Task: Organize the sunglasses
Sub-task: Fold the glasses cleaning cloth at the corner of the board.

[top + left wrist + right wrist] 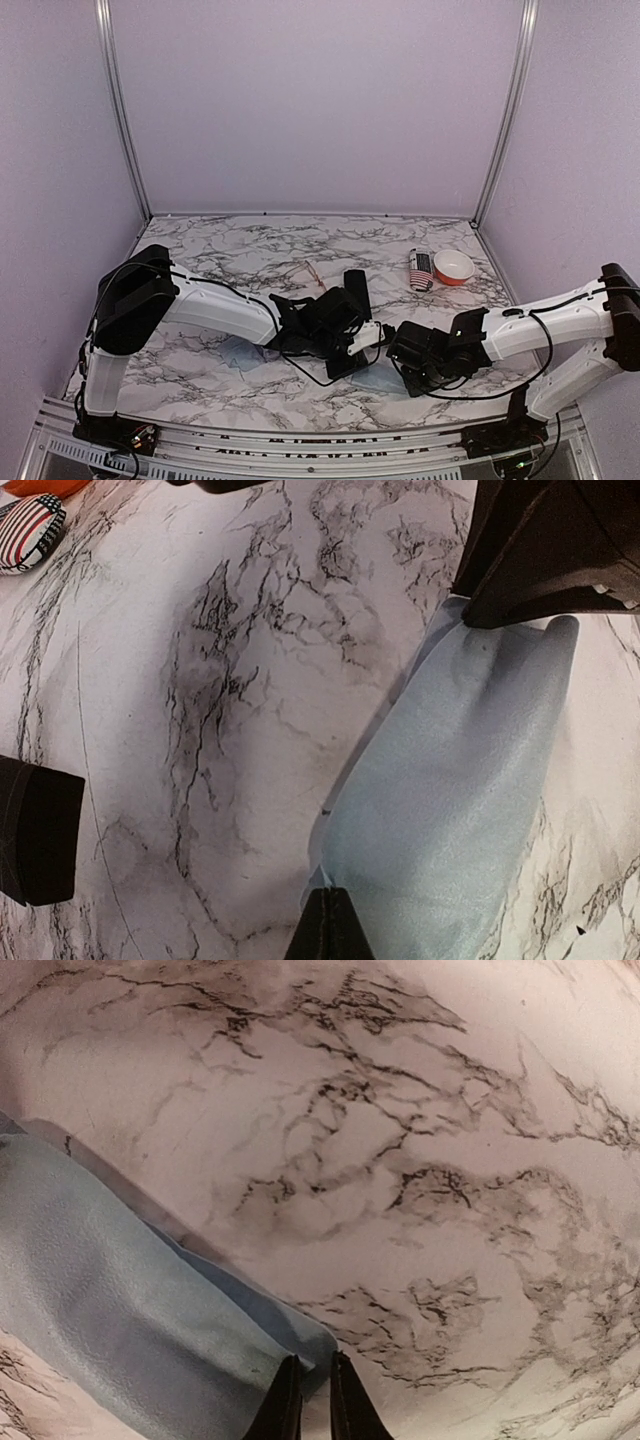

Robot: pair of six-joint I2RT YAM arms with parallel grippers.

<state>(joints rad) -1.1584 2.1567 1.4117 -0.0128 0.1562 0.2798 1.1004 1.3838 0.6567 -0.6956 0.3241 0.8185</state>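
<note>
I count 1 pair of sunglasses (pixel 314 274) that I can make out, the thin wire-framed one. I also count 1 black oblong case (pixel 355 287), 1 stars-and-stripes case (pixel 421 270), 1 orange-and-white bowl (pixel 453 266) and 1 pale blue cloth (pixel 450 810). A 2nd pale blue patch (pixel 240 355) lies well to the left of the cloth; I cannot tell whether it is another cloth.

The table (pixel 230 260) is white marble with dark veins. It is closed in by plain lilac walls (pixel 320 100), with 2 aluminium posts (pixel 120 110) at the back corners.

The sunglasses lie flat on the marble, behind the cloth and to its left, well apart from it and touched by neither arm. The black oblong case sits behind the cloth, between it and the sunglasses. The patterned case and the bowl stand side by side, behind the cloth and to its right.

Both arms meet at the cloth. The left gripper (pixel 325 925) has its 2 fingers pressed together with no gap, pinching the cloth's back left corner. The right gripper (pixel 315 1390) shows only a thin slit between its fingers, not yet closed on the cloth's edge. The cloth is spread between the 2 grippers.
</note>
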